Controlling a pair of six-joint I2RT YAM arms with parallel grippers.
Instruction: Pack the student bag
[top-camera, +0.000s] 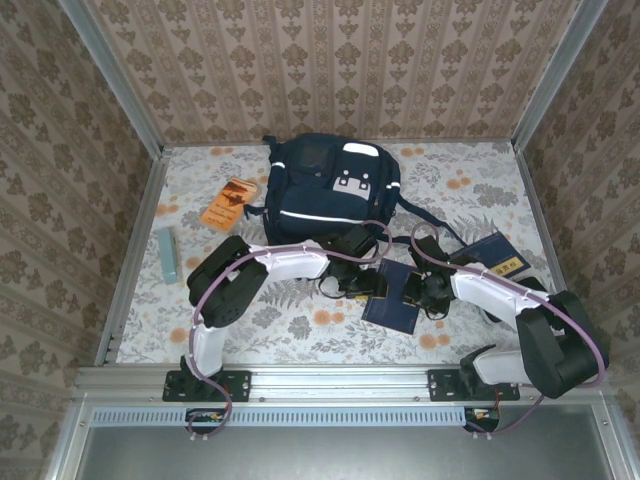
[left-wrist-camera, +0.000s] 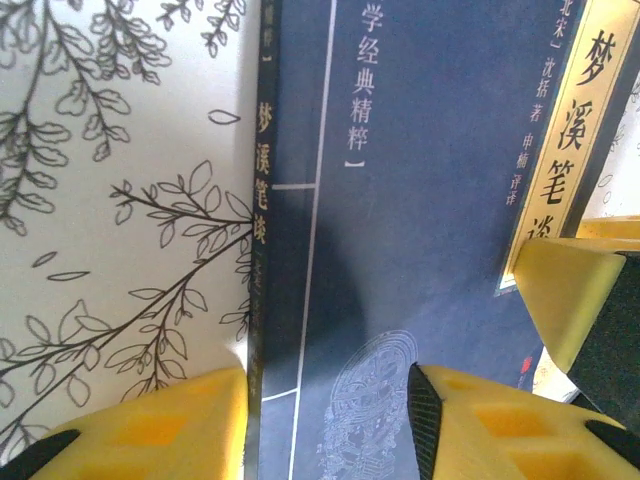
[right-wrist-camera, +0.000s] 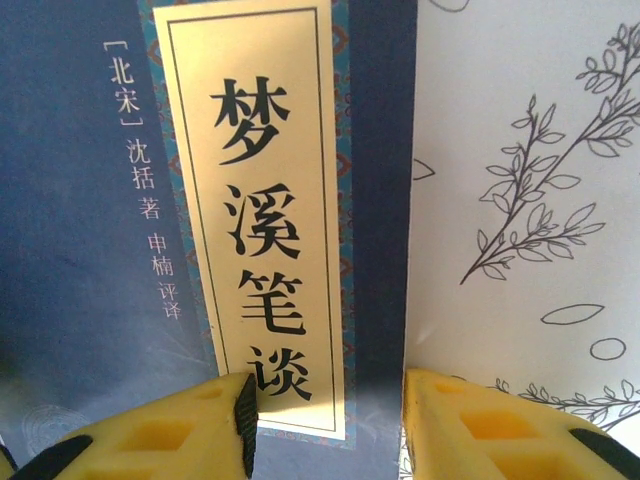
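Table (top-camera: 300, 325): floral cloth, walled on three sides.

Student bag (top-camera: 325, 190): navy with white stripes. It sits at 12 o'clock on the table, close to the back wall, with straps trailing toward 4 o'clock. I cannot tell whether its opening is zipped.

Navy book (top-camera: 385, 305): lies flat at 6 o'clock from the bag, between the two grippers.

Second navy book (top-camera: 495, 255): lies at 4 o'clock from the bag, partly under the right arm.

Orange booklet (top-camera: 228, 203): at 9 o'clock from the bag, just beside it.

Pale green case (top-camera: 168, 253): at 8 o'clock from the booklet, near the table's left edge.

Left gripper (top-camera: 362, 280): sits over the 9 o'clock edge of the navy book. In the left wrist view the gripper (left-wrist-camera: 330, 430) has its yellow fingers (left-wrist-camera: 150, 435) spread. One is over the cloth and one over the cover (left-wrist-camera: 430, 200), with the spine in the gap. Nothing is pinched.

Right gripper (top-camera: 428, 290): sits over the 3 o'clock edge of the same book. In the right wrist view the gripper (right-wrist-camera: 325, 420) also has its fingers (right-wrist-camera: 500, 430) apart. One is above the gold label (right-wrist-camera: 260, 220), the other above the cloth, and they straddle the book's edge (right-wrist-camera: 80, 250).
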